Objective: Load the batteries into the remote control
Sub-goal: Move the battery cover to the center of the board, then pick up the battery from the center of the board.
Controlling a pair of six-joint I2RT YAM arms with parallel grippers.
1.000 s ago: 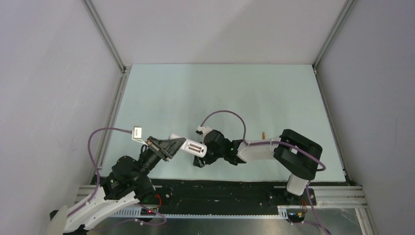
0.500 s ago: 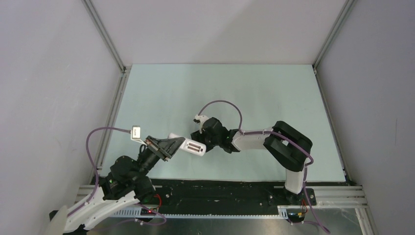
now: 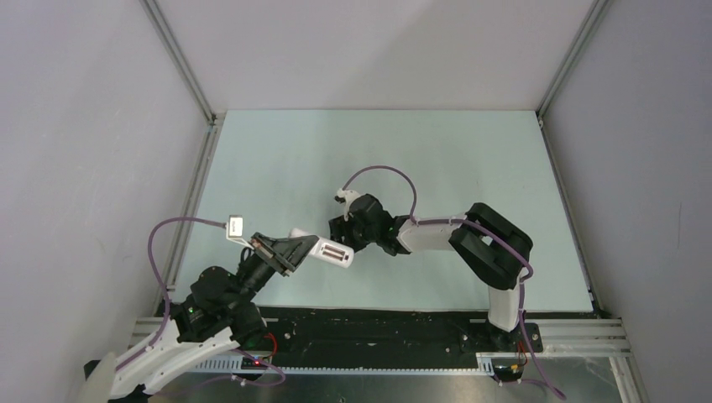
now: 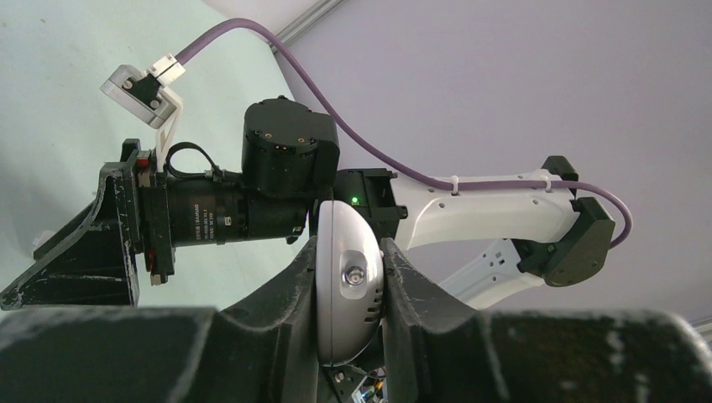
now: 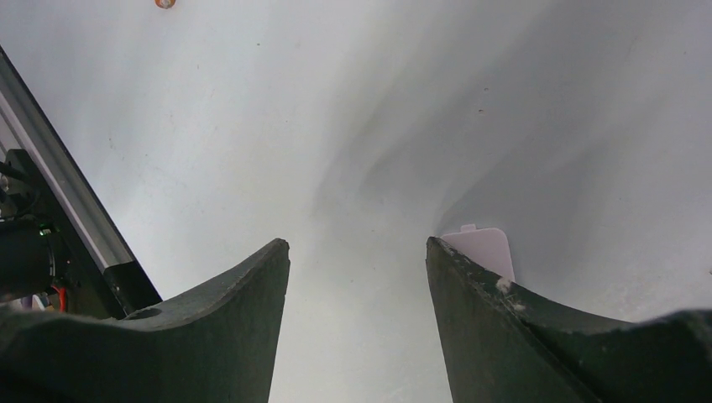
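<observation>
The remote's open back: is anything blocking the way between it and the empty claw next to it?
Nothing visible does. The right gripper hangs open right beside the remote control, which the left gripper clamps with its battery recess facing up and uncovered.

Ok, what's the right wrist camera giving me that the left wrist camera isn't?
Right wrist only: the right gripper open with nothing between its fingers, a small white tabbed plate lying beside one finger, and a tiny orange spot at the top edge, likely a battery. Left wrist only: the left gripper shut on the remote control, seen end-on, with the right arm beyond it. Both: the pale table.
</observation>
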